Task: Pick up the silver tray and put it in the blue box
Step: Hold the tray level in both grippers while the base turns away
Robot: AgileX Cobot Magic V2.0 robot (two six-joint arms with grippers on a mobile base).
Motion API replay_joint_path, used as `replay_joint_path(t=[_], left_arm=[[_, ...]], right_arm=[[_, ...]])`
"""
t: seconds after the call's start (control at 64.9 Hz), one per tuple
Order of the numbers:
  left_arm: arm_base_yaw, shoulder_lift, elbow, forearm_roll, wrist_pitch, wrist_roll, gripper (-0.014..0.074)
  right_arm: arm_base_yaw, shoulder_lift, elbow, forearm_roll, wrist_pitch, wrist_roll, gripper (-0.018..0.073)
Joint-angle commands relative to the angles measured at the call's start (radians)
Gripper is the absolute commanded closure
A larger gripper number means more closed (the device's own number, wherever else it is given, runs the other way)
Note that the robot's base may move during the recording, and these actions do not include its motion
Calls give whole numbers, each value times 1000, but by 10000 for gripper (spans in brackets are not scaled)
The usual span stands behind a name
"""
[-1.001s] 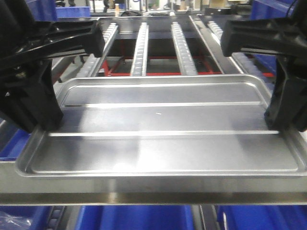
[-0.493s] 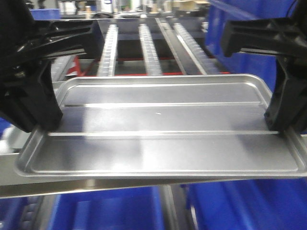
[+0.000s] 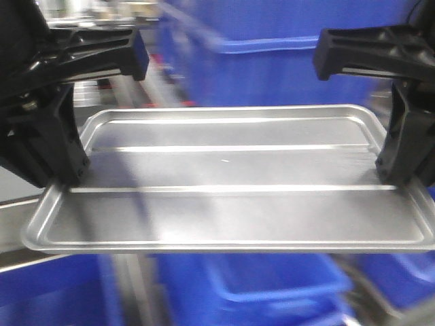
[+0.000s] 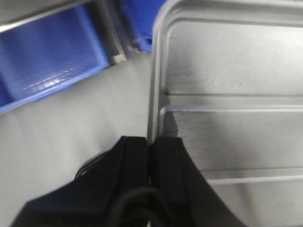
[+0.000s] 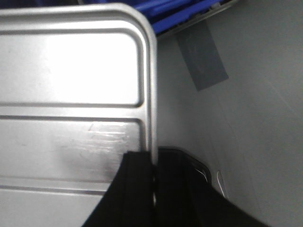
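Observation:
The silver tray point(image 3: 231, 176) hangs level in the air across the front view, held by its two short ends. My left gripper point(image 3: 60, 178) is shut on the tray's left rim; the left wrist view shows its jaws point(image 4: 151, 142) pinching the rim of the tray point(image 4: 227, 94). My right gripper point(image 3: 399, 175) is shut on the right rim, and its jaws point(image 5: 154, 158) clamp the edge of the tray point(image 5: 71, 94). Blurred blue crates show behind the tray point(image 3: 285, 68) and below it point(image 3: 272, 288). I cannot tell which one is the blue box.
A steel rail point(image 3: 27, 255) slants at the lower left under the tray. Grey floor point(image 4: 61, 137) lies beneath the left end, with a blue crate point(image 4: 47, 61) beyond it. On the right there is grey floor with a darker patch point(image 5: 201, 56).
The whole background has swept to the left: the roller rack has shifted to the upper left of the view and blue crates now fill much of the rest. The tray stays in both grippers, unchanged in the frame.

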Motion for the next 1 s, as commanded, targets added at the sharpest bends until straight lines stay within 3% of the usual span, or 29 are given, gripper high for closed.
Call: replay_joint_path(t=[0.0, 0.986], left_arm=[[-3, -28, -20, 44, 24, -6, 700], [-3, -28, -20, 44, 24, -6, 700]], right_arm=[[-4, -28, -21, -63, 23, 0, 501], [-4, -28, -21, -63, 24, 0, 501]])
